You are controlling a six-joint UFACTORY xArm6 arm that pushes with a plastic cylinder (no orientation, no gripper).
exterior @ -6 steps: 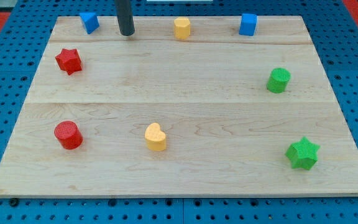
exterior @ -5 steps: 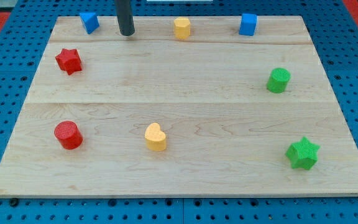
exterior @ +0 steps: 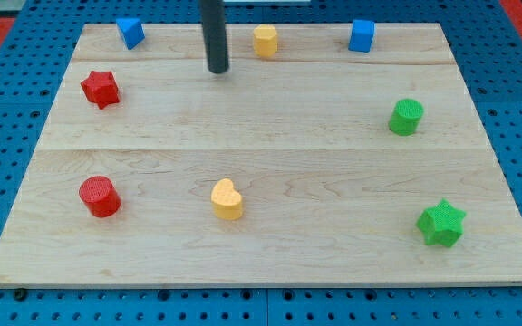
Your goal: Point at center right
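My tip (exterior: 217, 70) rests on the wooden board (exterior: 270, 163) near the view's top, left of centre. It stands left of and slightly below the yellow cylinder (exterior: 265, 41), touching no block. The green cylinder (exterior: 406, 117) sits at the view's centre right, far to the right of my tip. The green star (exterior: 441, 223) lies at the bottom right.
A blue block (exterior: 130, 33) sits at the top left and a blue cube (exterior: 362, 35) at the top right. A red star (exterior: 100, 88) and a red cylinder (exterior: 99, 196) lie on the left. A yellow heart (exterior: 227, 199) lies at bottom centre.
My tip has moved to the view's right and a little down, from beside the blue block toward the yellow cylinder. No block has moved.
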